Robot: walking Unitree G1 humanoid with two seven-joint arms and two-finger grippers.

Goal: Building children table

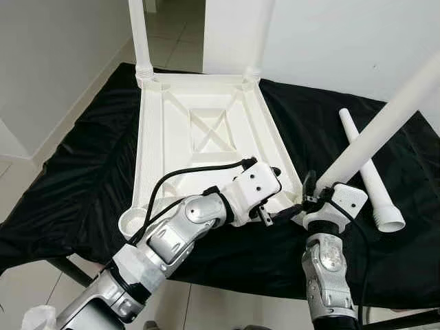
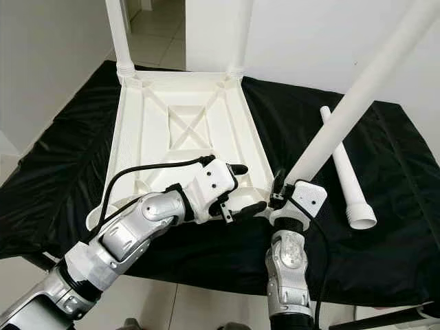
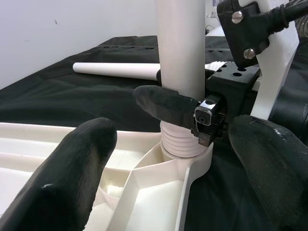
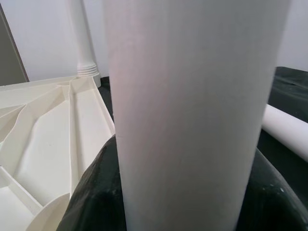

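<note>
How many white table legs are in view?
4: two upright in the tabletop's far corners, one in the right gripper at the near corner, one loose on the cloth.

Surface (image 1: 82,172) draped in black cloth (image 1: 323,117), white plastic tabletop (image 1: 206,130) laid upside down on the cloth with ribbed underside exposed, loose white leg (image 1: 368,172) laid on the cloth well apart to the right, tiled floor (image 1: 172,41) seen beyond

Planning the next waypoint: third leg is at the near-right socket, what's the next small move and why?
Probably twist the leg down with the right end effector. Its threads still show above the corner socket, and it leans. The left end effector is open beside it.
</note>
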